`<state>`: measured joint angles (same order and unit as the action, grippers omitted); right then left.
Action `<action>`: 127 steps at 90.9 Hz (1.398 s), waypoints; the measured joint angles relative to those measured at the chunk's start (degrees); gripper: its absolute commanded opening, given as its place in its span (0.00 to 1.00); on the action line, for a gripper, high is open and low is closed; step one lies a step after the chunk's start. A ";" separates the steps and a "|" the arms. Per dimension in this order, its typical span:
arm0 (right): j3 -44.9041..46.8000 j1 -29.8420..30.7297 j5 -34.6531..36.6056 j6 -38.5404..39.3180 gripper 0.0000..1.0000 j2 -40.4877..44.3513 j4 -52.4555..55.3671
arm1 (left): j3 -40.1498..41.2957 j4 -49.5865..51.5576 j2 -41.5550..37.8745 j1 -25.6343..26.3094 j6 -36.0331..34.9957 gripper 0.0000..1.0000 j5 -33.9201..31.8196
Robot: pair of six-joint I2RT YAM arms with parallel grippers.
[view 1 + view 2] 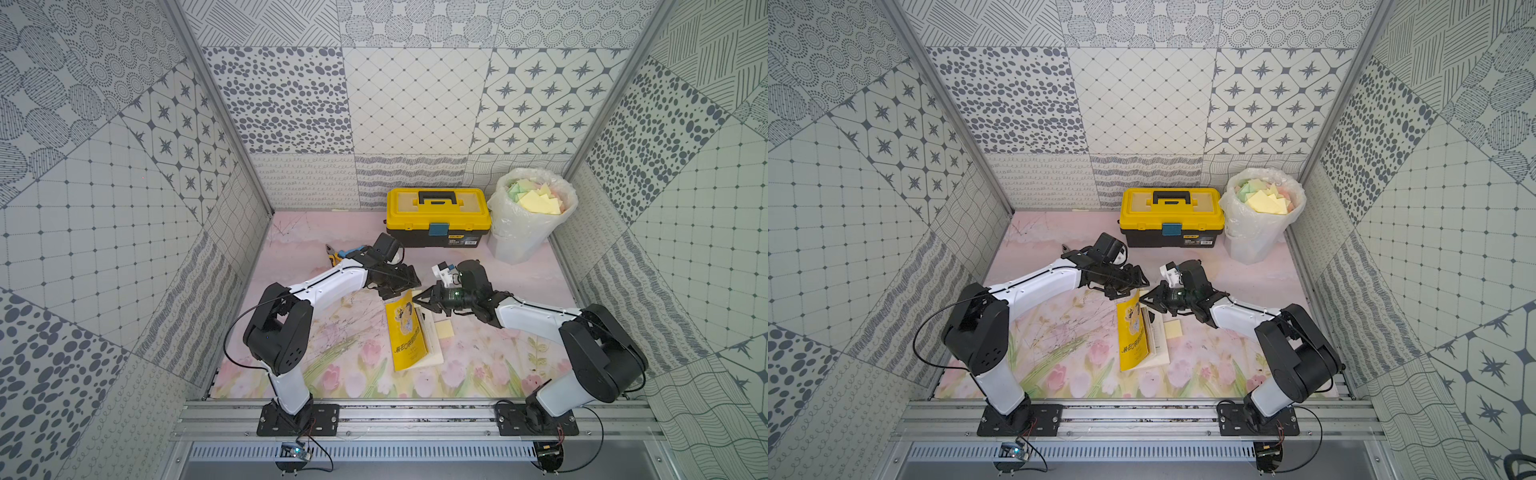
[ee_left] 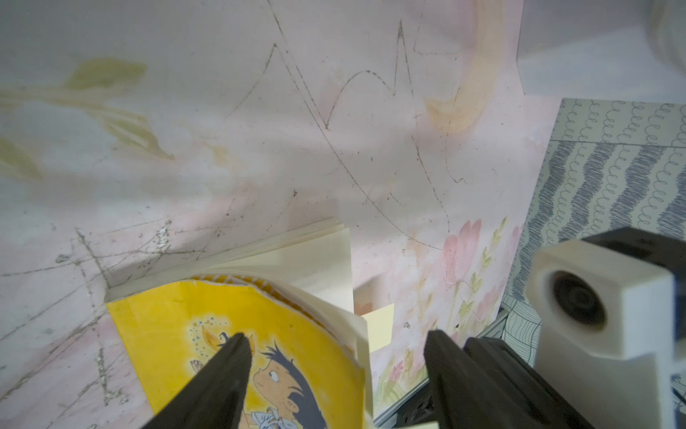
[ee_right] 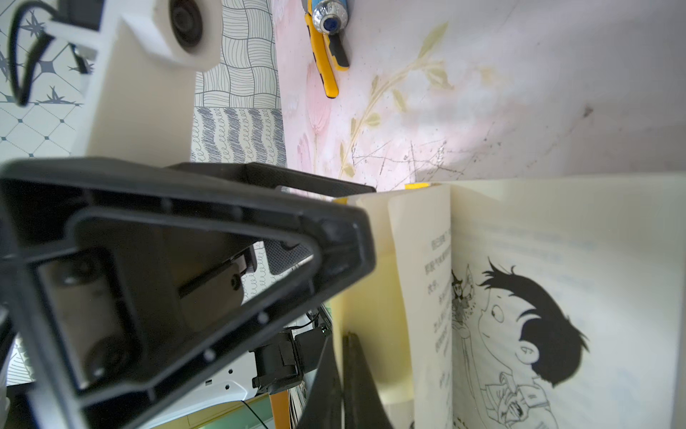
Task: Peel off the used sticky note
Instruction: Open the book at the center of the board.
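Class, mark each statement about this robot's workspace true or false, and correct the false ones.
1. The yellow toolbox stands open. False: its lid is closed.
2. The bin holds sticky notes of more than one colour. True.
3. The left gripper is shut tight. False: its jaws stand apart over the yellow cover of the book.
4. The right gripper is shut. True.
5. The book lies on top of the toolbox. False: it lies on the table, in front of the toolbox.
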<state>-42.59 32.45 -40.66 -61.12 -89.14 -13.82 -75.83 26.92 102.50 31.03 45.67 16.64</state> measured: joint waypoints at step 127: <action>1.55 -3.74 2.38 3.50 0.06 2.86 7.37 | -0.39 2.67 1.51 -0.20 -8.37 0.00 -1.81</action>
<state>-41.04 28.71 -38.28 -57.63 -86.28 -6.46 -76.23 29.58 104.01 30.83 37.30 14.83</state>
